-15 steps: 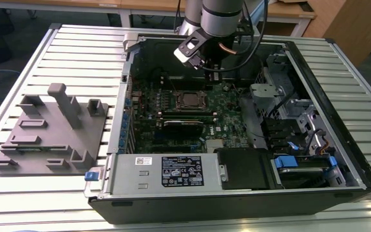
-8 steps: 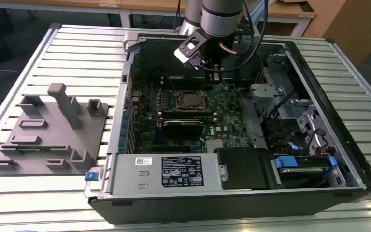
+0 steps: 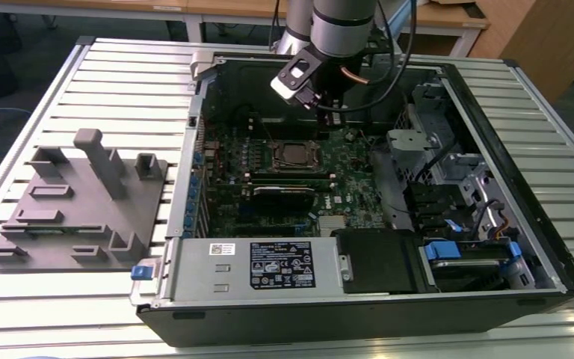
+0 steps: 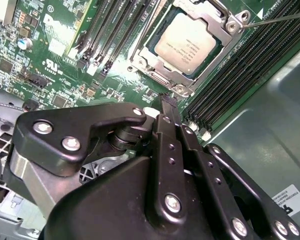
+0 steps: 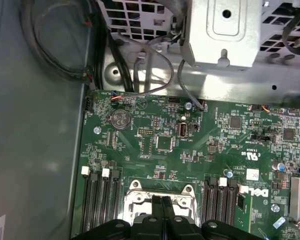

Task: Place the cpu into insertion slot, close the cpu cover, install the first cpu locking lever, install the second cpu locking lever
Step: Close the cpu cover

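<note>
With the chip point(image 4: 186, 42) seated under the closed cover point(image 4: 224, 31) at the board's point(image 3: 357, 196) far middle, the empty gripper point(image 4: 167, 102), fingers pressed together, hovers just beside it, apparently for the first lever point(image 4: 280, 19), a thin wire needing precise contact.

A slatted metal table point(image 3: 117, 82) spans the exterior view. Wooden desks point(image 3: 117, 6) (pale tops) stand at top; dark floor point(image 3: 38, 30) upper left.

site: robotics lab/workshop | counter point(image 3: 117, 82) was slotted aluminium profile | opened PC tower point(image 3: 367, 318) lay on it beside grey fixture plate point(image 3: 78, 217) | robot arm point(image 3: 342, 26) overhead | wooden desks point(image 3: 447, 19) behind
</note>
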